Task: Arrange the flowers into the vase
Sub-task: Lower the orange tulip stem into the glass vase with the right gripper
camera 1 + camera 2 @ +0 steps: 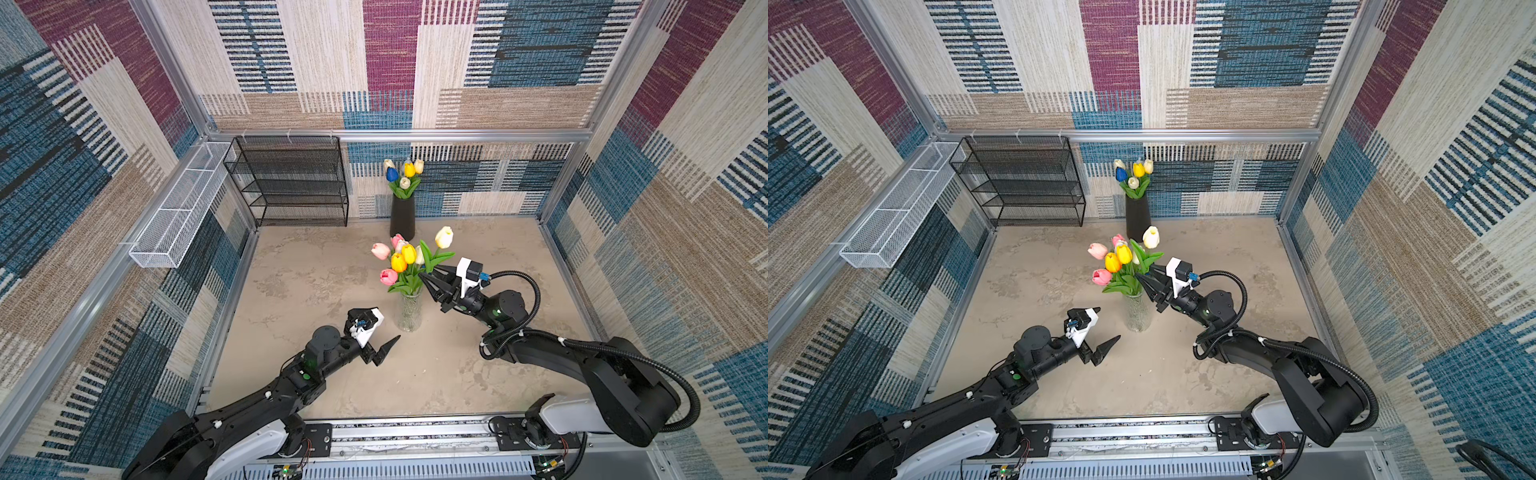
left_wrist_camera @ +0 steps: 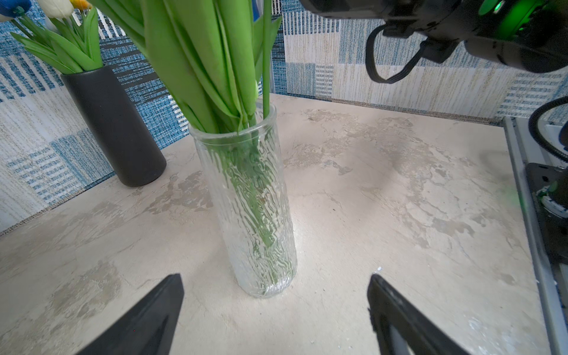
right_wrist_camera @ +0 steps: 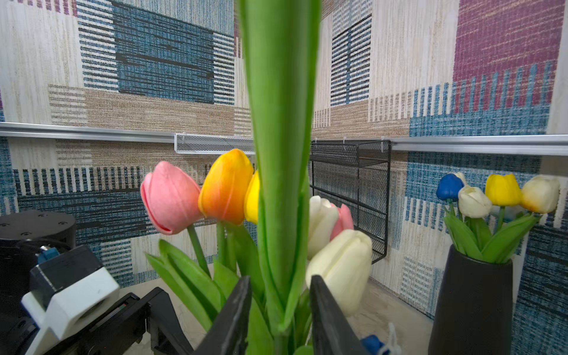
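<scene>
Marbled beige bench (image 1: 316, 266) carries a ribbed glass vase (image 1: 409, 311) near its middle, holding pink, orange, yellow and cream tulips (image 1: 405, 259) upright. Right hand (image 1: 428, 272) sits among their leaves, jaws parted around one leaf (image 3: 281, 153). Left hand (image 1: 1110, 322) is spread wide and empty, near the vase's base.

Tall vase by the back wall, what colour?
Matte black; the tall tapered vase shows best in the right wrist view.

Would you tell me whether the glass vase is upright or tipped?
Upright: the glass vase stands on its base on the table, flowers inside.
</scene>
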Robot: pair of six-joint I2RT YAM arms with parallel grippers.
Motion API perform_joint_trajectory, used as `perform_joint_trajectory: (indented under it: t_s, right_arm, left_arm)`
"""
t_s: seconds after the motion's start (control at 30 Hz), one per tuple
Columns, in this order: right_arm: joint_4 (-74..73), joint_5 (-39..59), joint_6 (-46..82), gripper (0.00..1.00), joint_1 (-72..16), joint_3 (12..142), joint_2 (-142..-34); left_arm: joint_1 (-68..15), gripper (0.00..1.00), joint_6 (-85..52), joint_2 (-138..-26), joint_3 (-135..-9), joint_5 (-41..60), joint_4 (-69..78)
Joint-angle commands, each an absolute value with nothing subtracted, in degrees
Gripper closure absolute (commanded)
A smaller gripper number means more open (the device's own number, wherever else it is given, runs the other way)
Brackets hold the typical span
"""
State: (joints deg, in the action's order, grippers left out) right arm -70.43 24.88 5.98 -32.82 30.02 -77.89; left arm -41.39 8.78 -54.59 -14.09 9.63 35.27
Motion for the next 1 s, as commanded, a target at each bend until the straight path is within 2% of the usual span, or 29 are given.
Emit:
perform_joint_trajectory:
  t_s: [0.0, 0.1, 0.23, 0.43, 0.67, 0.97]
  right_arm:
    - [-66.33, 21.82, 4.7, 0.65, -32.87, 30.79, -76.15]
    - [-63.55, 21.2, 3.87, 0.8, -32.87, 31.04, -74.59]
    - [-59.82, 22.04, 2.87, 0.86, -32.87, 31.99, -72.94]
    - [-55.46, 24.15, 1.82, 0.89, -32.87, 32.24, -70.6]
    - [-50.18, 26.16, 0.11, 0.9, -32.87, 32.24, -72.88]
    - [-51.68, 26.82, -2.81, 0.9, -33.4, 31.06, -76.56]
  left_arm:
    - [-41.38, 0.04, 10.28, -54.44, -14.33, 10.46, 36.83]
    - [-41.4, 0.04, 10.2, -54.48, -14.41, 10.63, 36.83]
    - [-41.39, 0.04, 10.24, -54.67, -14.5, 10.63, 36.83]
    - [-41.4, 0.04, 10.2, -54.43, -14.41, 10.5, 36.83]
    - [-41.42, 0.04, 9.93, -54.75, -14.57, 10.9, 36.83]
    - [-41.38, 0.04, 9.97, -54.6, -14.48, 10.72, 36.83]
